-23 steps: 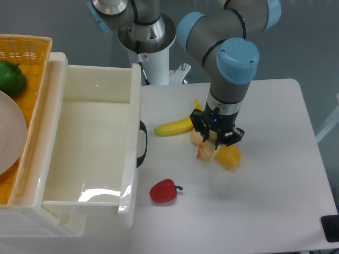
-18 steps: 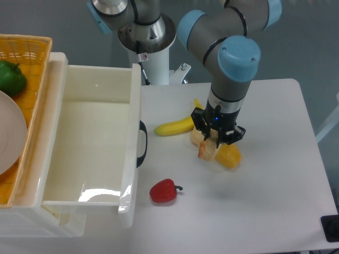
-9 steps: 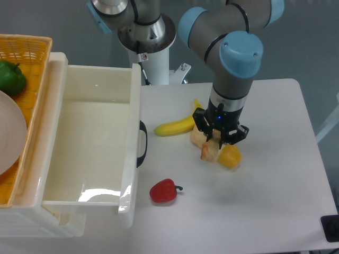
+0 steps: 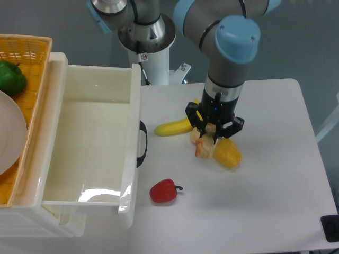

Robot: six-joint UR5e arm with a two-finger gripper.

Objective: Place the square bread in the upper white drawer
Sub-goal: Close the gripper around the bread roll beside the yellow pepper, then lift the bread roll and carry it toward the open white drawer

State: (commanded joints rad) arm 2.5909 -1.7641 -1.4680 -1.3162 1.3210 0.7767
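Centrally, gripper (image 4: 211, 138) pointing down, fingers closed on the bread (image 4: 205, 147), which hangs just beside the yellow lump (image 4: 227, 153) on its right. Banana (image 4: 174, 127) to the far left; red pepper (image 4: 163, 191) nearer. Drawer (image 4: 131, 143) open, well left of the bread.

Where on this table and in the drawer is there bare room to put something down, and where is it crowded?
The upper white drawer is bare inside. The table is free right of the yellow lump and below the red pepper. It is crowded around the gripper: square bread, banana, lump.
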